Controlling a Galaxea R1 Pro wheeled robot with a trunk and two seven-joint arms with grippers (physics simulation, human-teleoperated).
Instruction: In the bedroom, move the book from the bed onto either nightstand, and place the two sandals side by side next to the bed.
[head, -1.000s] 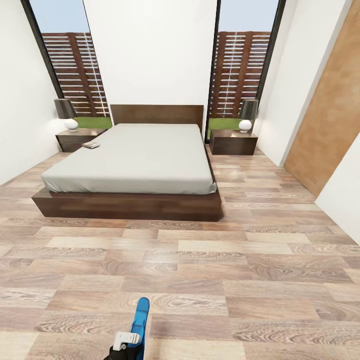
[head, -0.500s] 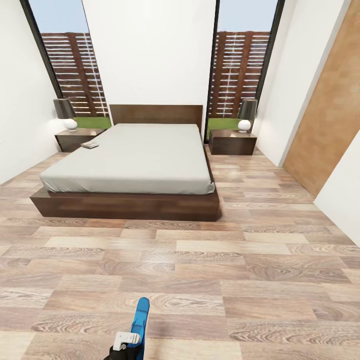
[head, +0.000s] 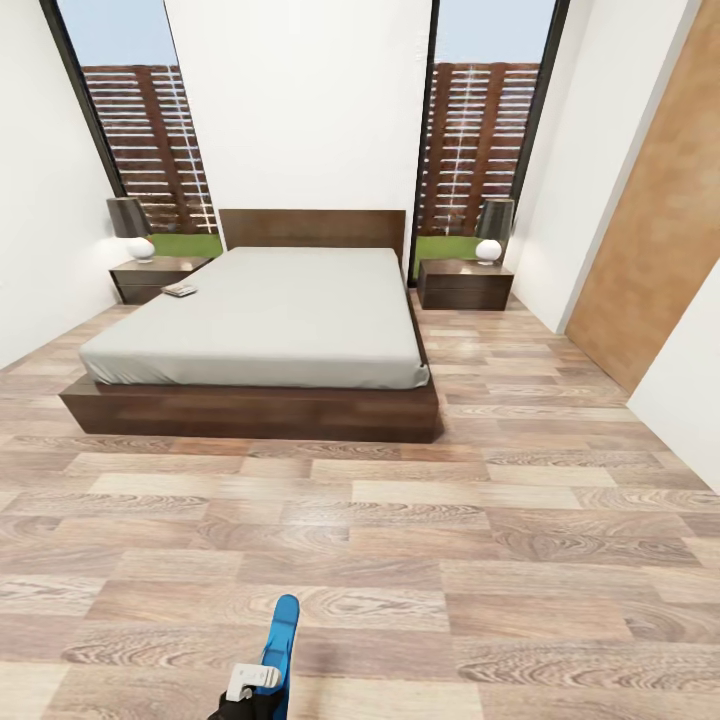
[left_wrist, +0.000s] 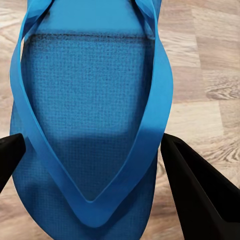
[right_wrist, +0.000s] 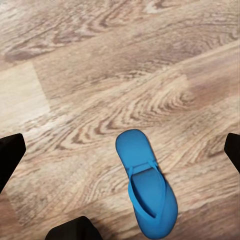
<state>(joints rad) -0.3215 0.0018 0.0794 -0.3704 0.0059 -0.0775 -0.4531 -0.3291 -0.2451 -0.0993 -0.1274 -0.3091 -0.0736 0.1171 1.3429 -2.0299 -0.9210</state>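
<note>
One sandal (head: 281, 640) is sitting pinched between the jaws of the left gripper (left_wrist: 100, 150), while the other sandal (right_wrist: 146, 190) is lying flat on the wood floor (head: 500, 560) under the spread jaws of the right gripper (right_wrist: 120, 145). Far ahead, the book (head: 181, 290) is resting near the bed's (head: 260, 320) left edge, close to a nightstand (head: 155, 275). Carrying the held sandal level and setting it just beside the bed would leave room for its mate alongside.
</note>
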